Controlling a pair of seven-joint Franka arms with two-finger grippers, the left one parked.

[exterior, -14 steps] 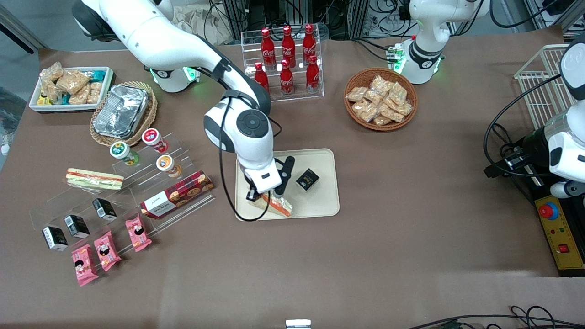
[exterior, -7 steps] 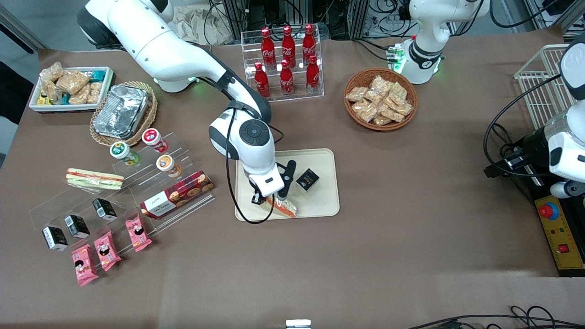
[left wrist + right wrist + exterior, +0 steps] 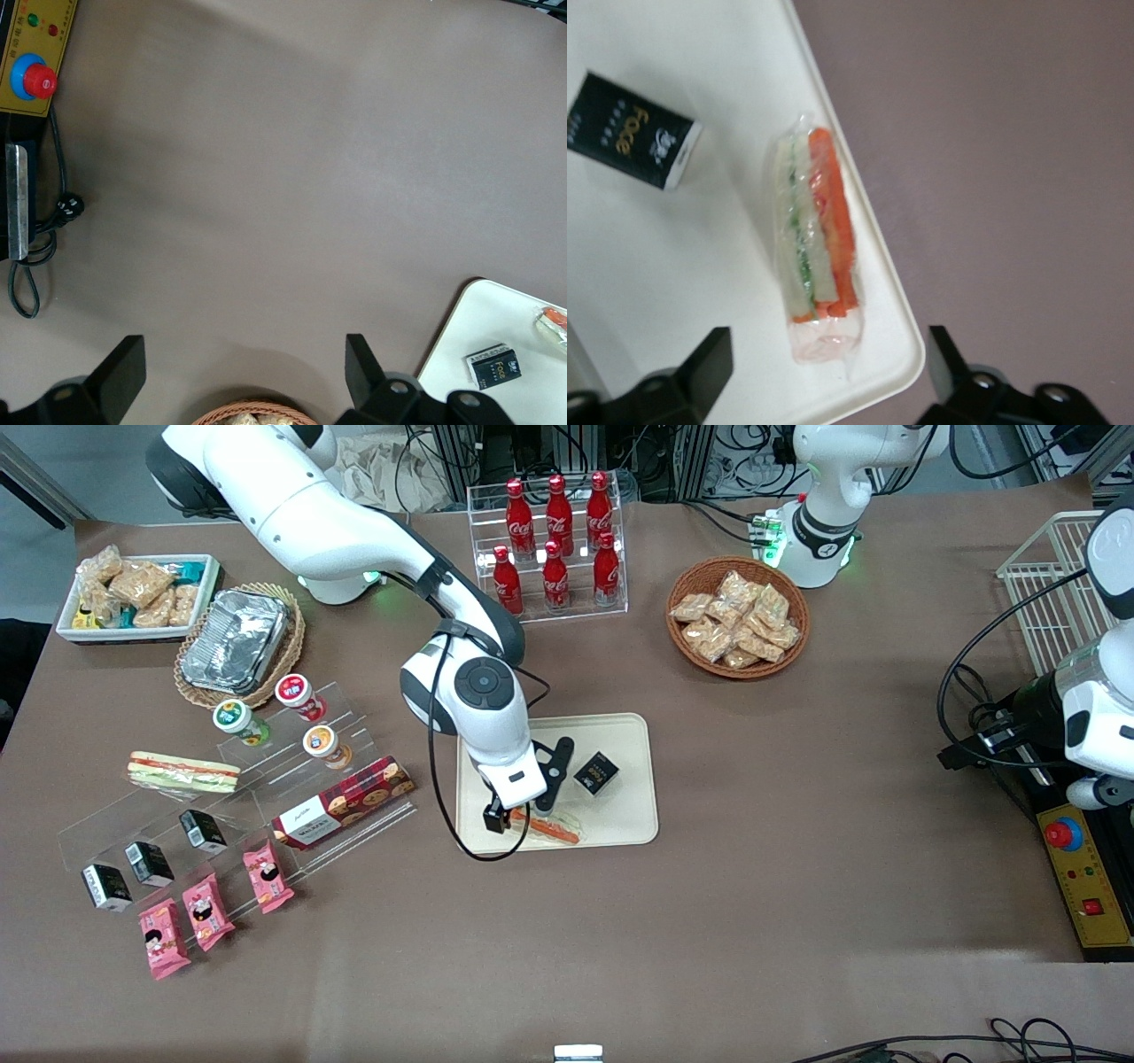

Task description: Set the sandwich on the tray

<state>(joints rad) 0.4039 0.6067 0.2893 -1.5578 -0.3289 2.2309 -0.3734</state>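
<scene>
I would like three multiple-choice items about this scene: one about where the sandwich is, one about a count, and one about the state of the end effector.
1. Where does the sandwich lie?
A. on the tray, by its rim
B. in the wicker basket
C. on the acrylic steps

2. How many red cola bottles stand in the clear rack?
A. four
B. six
C. eight

3. What is the state of the end effector?
A. shut on the sandwich
B. shut on the black box
C. open, above the sandwich

Answers:
1. A, the wrapped wedge rests on the cream surface next to the rim nearer the front camera.
2. B, two rows of three show in the front view.
3. C, the wrist view shows both fingers spread apart with the sandwich lying free between them.
</scene>
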